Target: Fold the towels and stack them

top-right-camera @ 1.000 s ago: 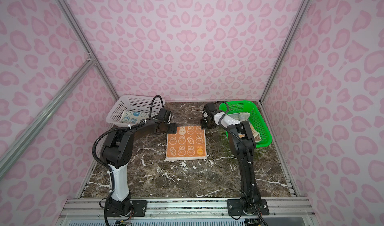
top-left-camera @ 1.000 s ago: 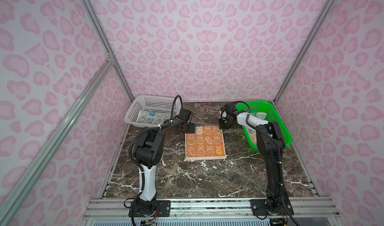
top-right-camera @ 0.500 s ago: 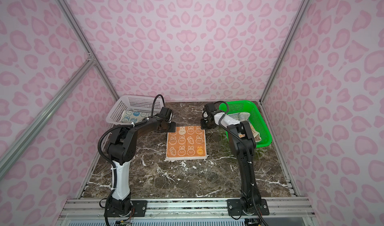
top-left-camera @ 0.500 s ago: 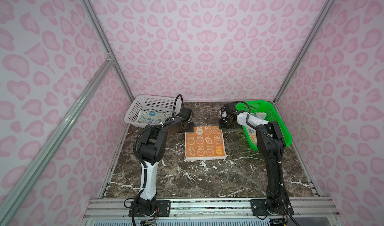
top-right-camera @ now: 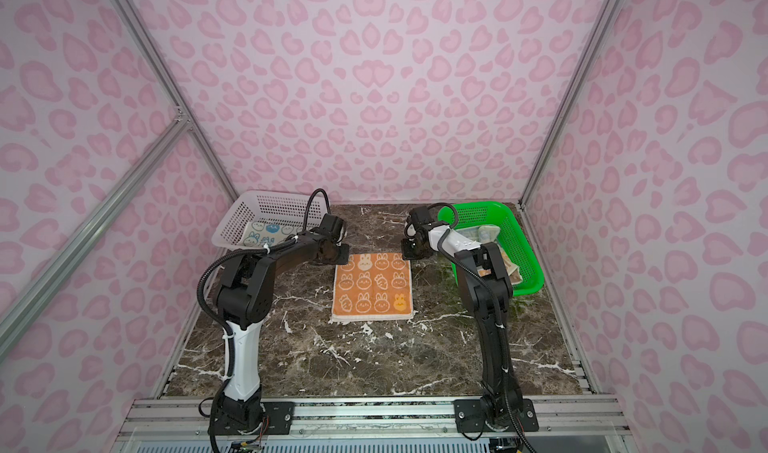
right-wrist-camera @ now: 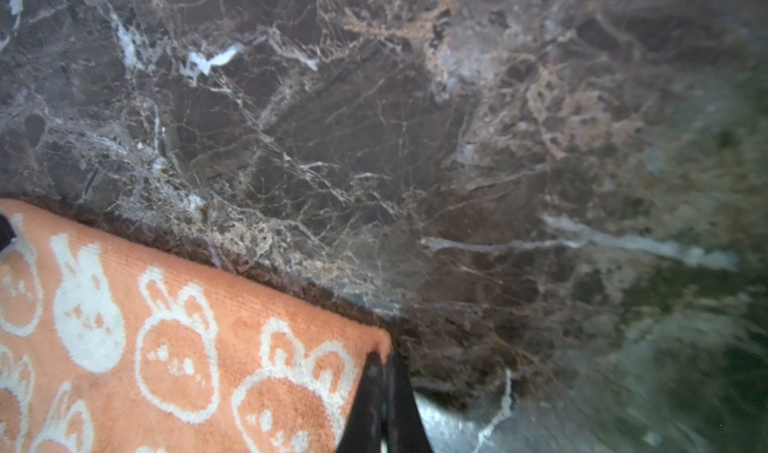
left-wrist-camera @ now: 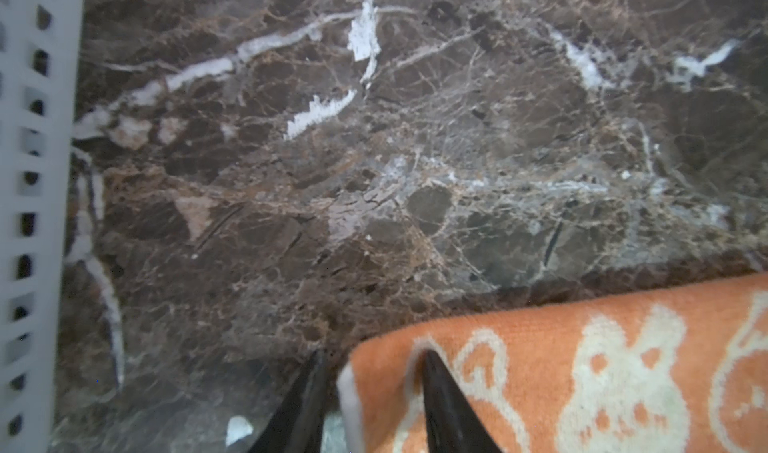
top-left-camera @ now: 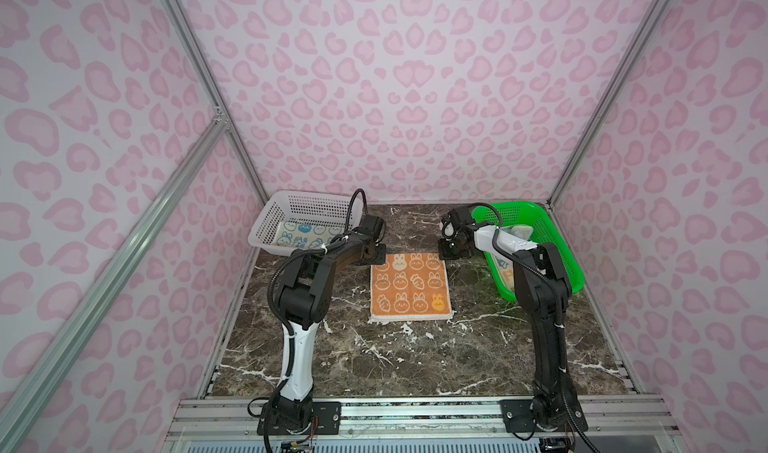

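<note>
**Marble table, orange towel flat at centre**

Left arm stands more upright than a second ago, and its jaws have narrowed. White basket holds a blue towel. Green basket holds crumpled towels. Left gripper, partly open, straddles one far corner of the orange towel. Right gripper, closed, sits on the other far corner; I cannot tell whether it holds the cloth.

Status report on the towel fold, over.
Left tool open, straddling one far corner of orange towel. Right tool shut on the other far corner. Towel flat, unfolded. Nothing in the way.
</note>
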`<control>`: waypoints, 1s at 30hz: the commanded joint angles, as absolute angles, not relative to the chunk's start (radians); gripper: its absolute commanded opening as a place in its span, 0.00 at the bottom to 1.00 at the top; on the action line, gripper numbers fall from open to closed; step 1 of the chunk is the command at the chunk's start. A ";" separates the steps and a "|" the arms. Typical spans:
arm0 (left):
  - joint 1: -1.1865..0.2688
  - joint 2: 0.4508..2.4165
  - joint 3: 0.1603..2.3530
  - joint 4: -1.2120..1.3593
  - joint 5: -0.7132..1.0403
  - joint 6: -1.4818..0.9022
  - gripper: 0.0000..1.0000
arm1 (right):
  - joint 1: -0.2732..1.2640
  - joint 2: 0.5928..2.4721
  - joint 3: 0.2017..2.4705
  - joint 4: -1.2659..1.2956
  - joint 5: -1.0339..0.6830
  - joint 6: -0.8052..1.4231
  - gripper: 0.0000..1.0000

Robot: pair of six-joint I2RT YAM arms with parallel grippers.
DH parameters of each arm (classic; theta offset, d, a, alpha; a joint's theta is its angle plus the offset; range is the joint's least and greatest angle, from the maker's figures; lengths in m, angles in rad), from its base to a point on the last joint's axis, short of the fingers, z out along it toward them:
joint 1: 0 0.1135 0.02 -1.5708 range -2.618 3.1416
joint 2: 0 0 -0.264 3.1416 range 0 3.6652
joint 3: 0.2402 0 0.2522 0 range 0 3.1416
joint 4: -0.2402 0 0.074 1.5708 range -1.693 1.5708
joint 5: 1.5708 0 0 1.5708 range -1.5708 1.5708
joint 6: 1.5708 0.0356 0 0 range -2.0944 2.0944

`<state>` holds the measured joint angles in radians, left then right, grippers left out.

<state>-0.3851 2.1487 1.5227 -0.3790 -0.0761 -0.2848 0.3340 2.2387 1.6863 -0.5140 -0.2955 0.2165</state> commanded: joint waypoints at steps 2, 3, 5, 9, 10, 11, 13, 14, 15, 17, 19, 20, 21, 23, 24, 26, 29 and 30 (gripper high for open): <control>-0.384 2.163 1.520 -0.416 -0.067 -0.273 0.32 | 0.334 2.234 1.675 -0.539 -0.286 0.210 0.00; -0.383 2.164 1.519 -0.414 -0.064 -0.273 0.30 | 0.334 2.232 1.675 -0.540 -0.284 0.212 0.00; -0.384 2.165 1.516 -0.411 -0.054 -0.273 0.27 | 0.335 2.230 1.675 -0.541 -0.284 0.211 0.00; -0.385 2.170 1.513 -0.409 -0.043 -0.274 0.21 | 0.335 2.229 1.675 -0.541 -0.283 0.211 0.00; -0.385 2.171 1.511 -0.411 -0.042 -0.274 0.21 | 0.334 2.227 1.675 -0.541 -0.282 0.212 0.00; -0.385 2.171 1.510 -0.410 -0.041 -0.275 0.19 | 0.335 2.227 1.675 -0.541 -0.283 0.211 0.00; -0.385 2.171 1.508 -0.411 -0.039 -0.273 0.17 | 0.334 2.226 1.674 -0.541 -0.284 0.212 0.00; -0.386 2.171 1.507 -0.411 -0.040 -0.273 0.15 | 0.334 2.224 1.674 -0.540 -0.286 0.211 0.00; -0.385 2.171 1.508 -0.411 -0.041 -0.272 0.13 | 0.334 2.222 1.673 -0.540 -0.285 0.211 0.00; -0.384 2.172 1.514 -0.414 -0.049 -0.270 0.11 | 0.333 2.217 1.674 -0.541 -0.287 0.210 0.00; -0.385 2.170 1.519 -0.416 -0.048 -0.267 0.06 | 0.330 2.207 1.672 -0.541 -0.296 0.211 0.00; -0.382 2.167 1.520 -0.415 -0.045 -0.265 0.04 | 0.328 2.200 1.669 -0.538 -0.303 0.216 0.00; -0.379 2.161 1.519 -0.412 -0.042 -0.263 0.04 | 0.325 2.195 1.666 -0.534 -0.309 0.220 0.00; -0.370 2.145 1.513 -0.400 -0.029 -0.264 0.04 | 0.318 2.184 1.657 -0.531 -0.319 0.224 0.00; -0.365 2.136 1.507 -0.394 -0.019 -0.267 0.04 | 0.315 2.180 1.656 -0.533 -0.321 0.224 0.00; -0.359 2.111 1.492 -0.373 0.006 -0.271 0.04 | 0.313 2.169 1.649 -0.533 -0.328 0.224 0.00; -0.360 2.070 1.459 -0.337 0.029 -0.273 0.04 | 0.311 2.143 1.633 -0.526 -0.348 0.233 0.00; -0.359 2.056 1.444 -0.324 0.032 -0.274 0.04 | 0.311 2.134 1.627 -0.524 -0.353 0.236 0.00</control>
<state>-0.3611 2.0983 1.4685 -0.3435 0.0067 -0.2707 0.3130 2.1544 1.6405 -0.5217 -0.3389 0.2184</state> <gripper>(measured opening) 0.057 0.049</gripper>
